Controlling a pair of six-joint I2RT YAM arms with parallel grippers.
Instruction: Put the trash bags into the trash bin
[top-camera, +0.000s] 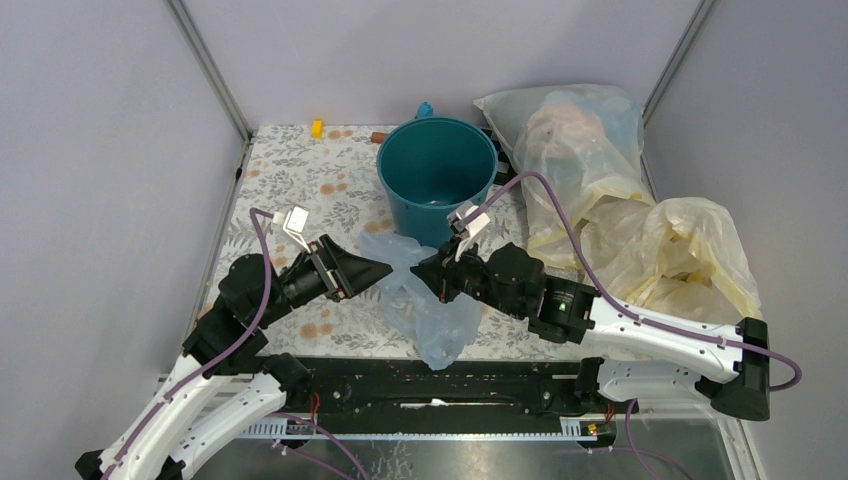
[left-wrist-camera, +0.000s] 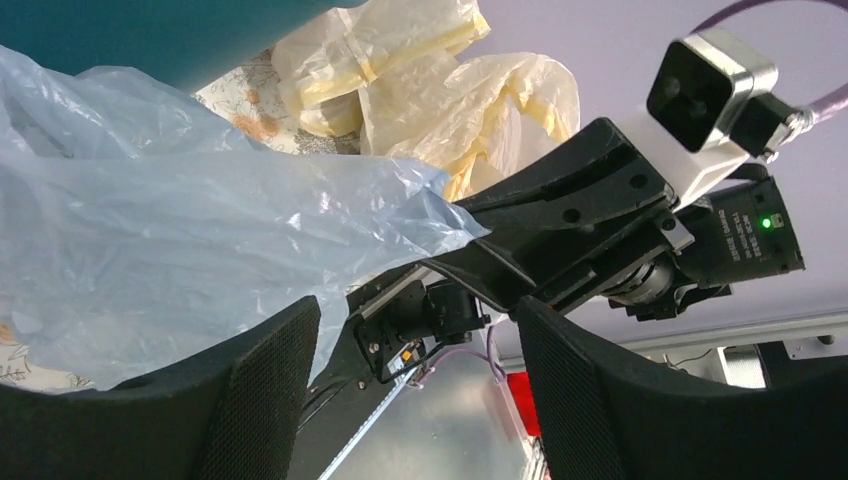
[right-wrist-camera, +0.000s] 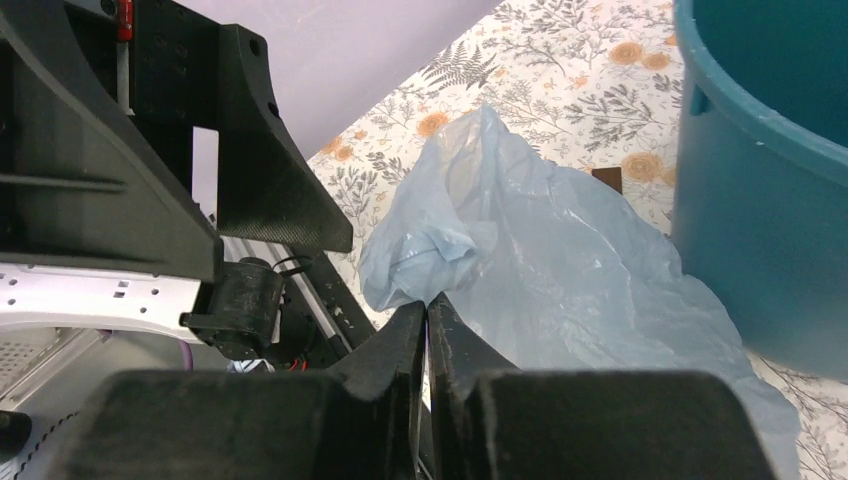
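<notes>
The trash bag (top-camera: 428, 300) is thin, crinkly and light blue, and hangs from my right gripper over the floral table just in front of the trash bin (top-camera: 437, 170), a round teal bucket standing upright. My right gripper (top-camera: 422, 272) is shut on a fold of the bag's edge; the right wrist view shows its fingers (right-wrist-camera: 428, 312) pinched together on the bag (right-wrist-camera: 540, 260), with the bin (right-wrist-camera: 760, 190) to the right. My left gripper (top-camera: 385, 268) faces it from the left, open; in the left wrist view (left-wrist-camera: 415, 345) nothing is between its fingers, and the bag (left-wrist-camera: 180, 240) hangs beside the left finger.
A large stuffed whitish bag (top-camera: 575, 140) and a bulky pale-yellow bag (top-camera: 685, 250) lie at the right of the bin. A small yellow object (top-camera: 317, 127) and a brown one (top-camera: 379, 137) sit at the table's far edge. Grey walls close in on three sides.
</notes>
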